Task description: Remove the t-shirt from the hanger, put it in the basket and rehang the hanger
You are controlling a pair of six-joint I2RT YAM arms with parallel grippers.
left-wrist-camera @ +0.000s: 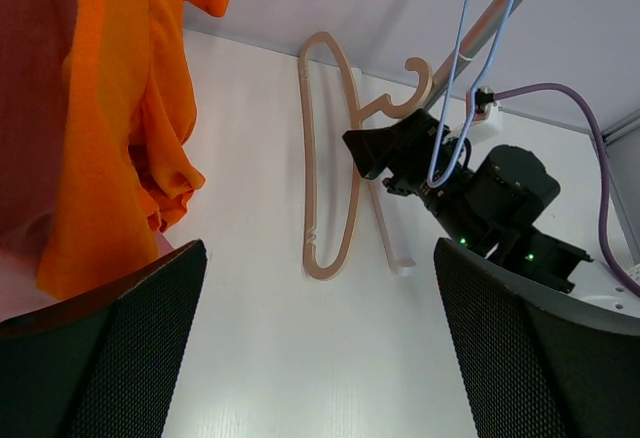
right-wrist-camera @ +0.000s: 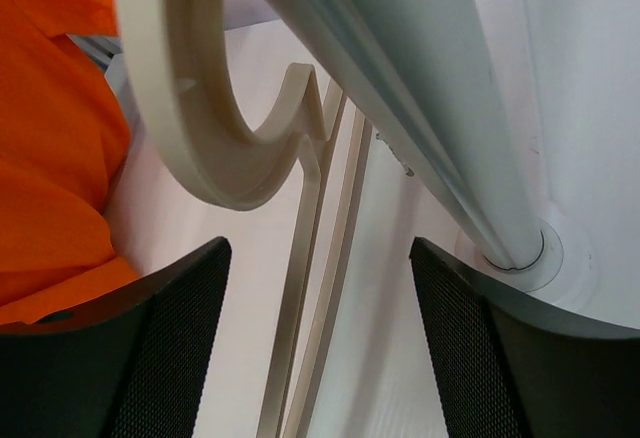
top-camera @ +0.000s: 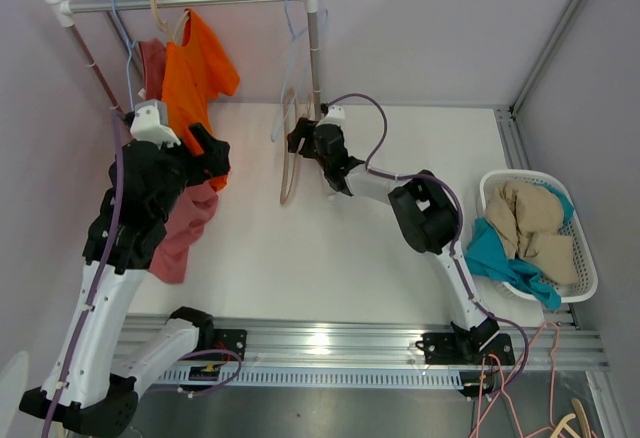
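Observation:
An orange t-shirt [top-camera: 197, 70] hangs from a beige hanger hook [top-camera: 158, 6] on the rack rail; it also shows in the left wrist view [left-wrist-camera: 120, 108] and the right wrist view [right-wrist-camera: 50, 158]. A dark red t-shirt [top-camera: 185, 230] hangs behind it and lower. My left gripper [top-camera: 212, 154] is open and empty beside the orange shirt's lower edge [left-wrist-camera: 320, 338]. My right gripper [top-camera: 298, 138] is open [right-wrist-camera: 320, 338]. A bare beige hanger [top-camera: 289, 163] leans at the rack post, and its bars [right-wrist-camera: 320, 288] run between the jaws, not gripped.
The rack's right post [top-camera: 314, 53] stands just behind the right gripper. A light blue wire hanger [top-camera: 291, 28] hangs empty on the rail [top-camera: 220, 0]. A white basket [top-camera: 585, 248] with beige and teal clothes stands at the right edge.

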